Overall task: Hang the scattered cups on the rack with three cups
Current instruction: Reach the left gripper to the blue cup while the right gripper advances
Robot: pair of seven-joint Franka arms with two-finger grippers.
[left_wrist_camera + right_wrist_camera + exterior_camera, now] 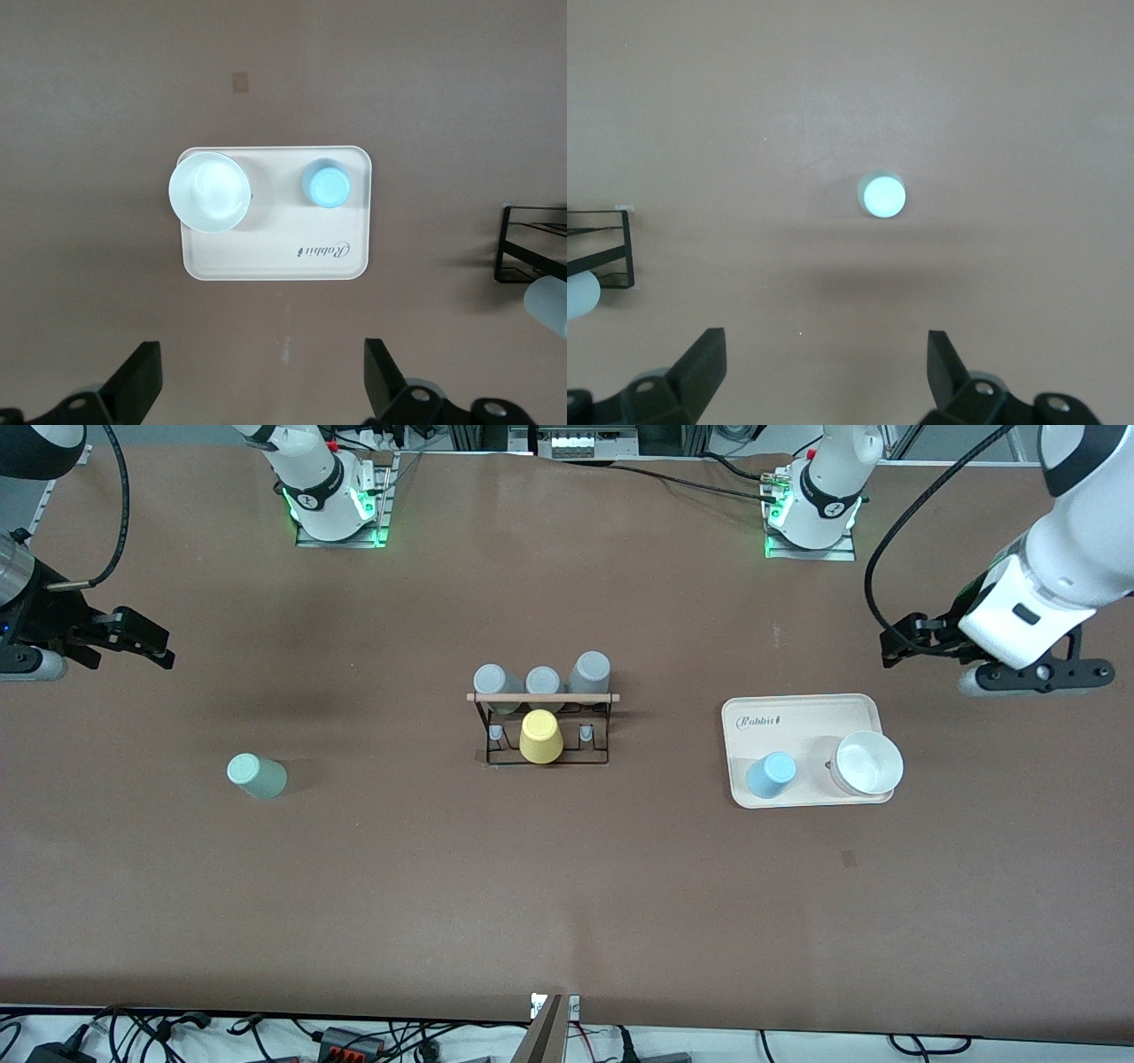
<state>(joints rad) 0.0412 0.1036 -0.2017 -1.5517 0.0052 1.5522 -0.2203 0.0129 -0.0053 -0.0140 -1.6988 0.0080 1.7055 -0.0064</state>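
The pale mint green cup [257, 775] stands alone on the table toward the right arm's end; it also shows in the right wrist view [882, 196]. The light blue cup [770, 776] stands on the cream tray [802, 713], and shows in the left wrist view [327, 184]. The black wire rack [542, 731] with a wooden rod stands mid-table. It holds three grey cups [542, 682] and a yellow cup [540, 736]. My right gripper [152, 643] [826, 372] hovers open and empty at its end of the table. My left gripper [893, 648] [263, 381] hovers open and empty beside the tray.
A white bowl [866, 763] sits on the tray next to the light blue cup, also in the left wrist view [209, 191]. The rack's corner shows in both wrist views [532, 243] [602, 248]. Cables lie along the table's near edge.
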